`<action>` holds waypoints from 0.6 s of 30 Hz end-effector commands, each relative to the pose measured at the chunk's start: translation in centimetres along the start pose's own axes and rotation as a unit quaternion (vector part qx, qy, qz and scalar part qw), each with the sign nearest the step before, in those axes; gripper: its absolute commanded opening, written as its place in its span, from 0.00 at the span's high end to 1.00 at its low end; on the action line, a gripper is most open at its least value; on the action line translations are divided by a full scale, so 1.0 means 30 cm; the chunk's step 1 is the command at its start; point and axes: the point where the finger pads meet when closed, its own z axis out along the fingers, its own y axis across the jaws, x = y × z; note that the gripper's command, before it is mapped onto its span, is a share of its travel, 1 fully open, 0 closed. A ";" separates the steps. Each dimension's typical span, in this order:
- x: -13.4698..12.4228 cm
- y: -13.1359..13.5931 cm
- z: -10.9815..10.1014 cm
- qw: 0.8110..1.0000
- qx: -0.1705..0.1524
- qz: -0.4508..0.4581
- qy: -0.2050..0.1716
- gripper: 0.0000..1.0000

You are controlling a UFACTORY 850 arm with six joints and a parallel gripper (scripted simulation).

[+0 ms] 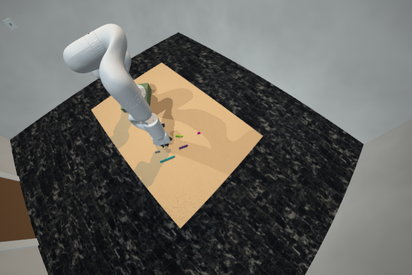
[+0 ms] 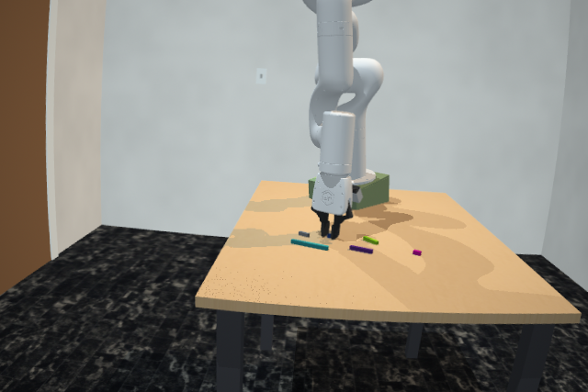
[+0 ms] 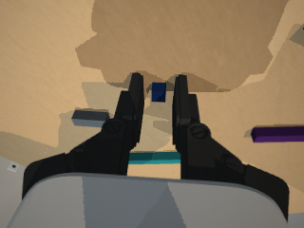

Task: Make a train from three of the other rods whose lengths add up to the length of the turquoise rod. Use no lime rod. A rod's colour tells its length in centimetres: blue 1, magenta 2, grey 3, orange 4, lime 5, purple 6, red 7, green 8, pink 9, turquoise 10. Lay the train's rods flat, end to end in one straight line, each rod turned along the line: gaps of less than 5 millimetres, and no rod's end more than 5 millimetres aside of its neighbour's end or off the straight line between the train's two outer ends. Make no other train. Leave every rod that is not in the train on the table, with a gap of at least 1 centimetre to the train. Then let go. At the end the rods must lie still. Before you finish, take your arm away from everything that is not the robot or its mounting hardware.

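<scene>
My gripper [image 3: 159, 89] points down at the table, its fingers slightly parted. The small blue rod [image 3: 159, 92] lies on the table between the fingertips, with a gap on each side. The gripper also shows in the exterior and top views [image 2: 331, 234] [image 1: 164, 145]. The grey rod [image 3: 90, 117] [image 2: 303, 233] lies just left of the fingers. The turquoise rod [image 3: 154, 158] [image 2: 310, 244] [image 1: 167, 159] lies in front of the gripper. The purple rod [image 3: 277, 134] [image 2: 360, 249] [image 1: 183, 147] lies to the right.
A lime rod [image 2: 370, 240] [image 1: 179, 136] lies behind the purple rod. A magenta rod [image 2: 416, 252] [image 1: 198, 132] lies farther right, alone. The arm's green base block [image 2: 348, 188] stands at the table's back edge.
</scene>
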 end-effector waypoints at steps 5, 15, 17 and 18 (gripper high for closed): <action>-0.002 0.001 -0.017 1.000 0.000 0.000 -0.001 0.76; -0.002 0.001 -0.055 1.000 0.000 0.000 -0.001 0.76; -0.002 0.001 -0.067 1.000 0.000 0.000 -0.001 0.76; -0.002 0.001 -0.073 1.000 0.000 0.000 -0.001 0.76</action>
